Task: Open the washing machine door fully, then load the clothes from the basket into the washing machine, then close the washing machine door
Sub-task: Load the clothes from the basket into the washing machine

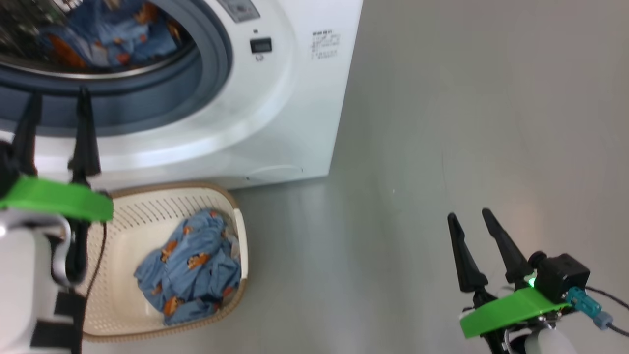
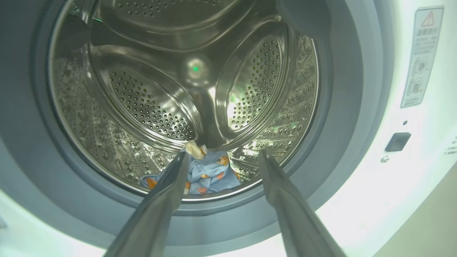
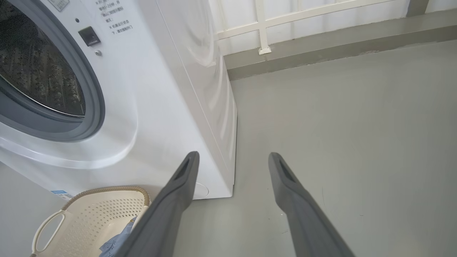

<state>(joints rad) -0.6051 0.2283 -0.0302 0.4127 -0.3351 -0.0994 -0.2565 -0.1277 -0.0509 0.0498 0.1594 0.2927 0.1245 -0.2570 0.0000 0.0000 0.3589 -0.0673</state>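
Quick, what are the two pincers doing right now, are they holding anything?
Left pincer: open, holding nothing.
Right pincer: open, holding nothing.

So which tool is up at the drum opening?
The left tool, open, in front of the grey gasket of the washing machine; the right tool is open over the floor.

The white washing machine (image 1: 275, 113) stands on the floor (image 1: 467, 123) with its round mouth uncovered. A grey-blue gasket (image 2: 350, 89) rings the shiny perforated steel drum (image 2: 150, 107). A crumpled blue garment (image 2: 210, 173) printed with orange animals lies at the drum's bottom front. Just before the machine sits the cream basket (image 1: 147, 206), with a blue printed bundle (image 1: 191, 265) heaped toward its right side.
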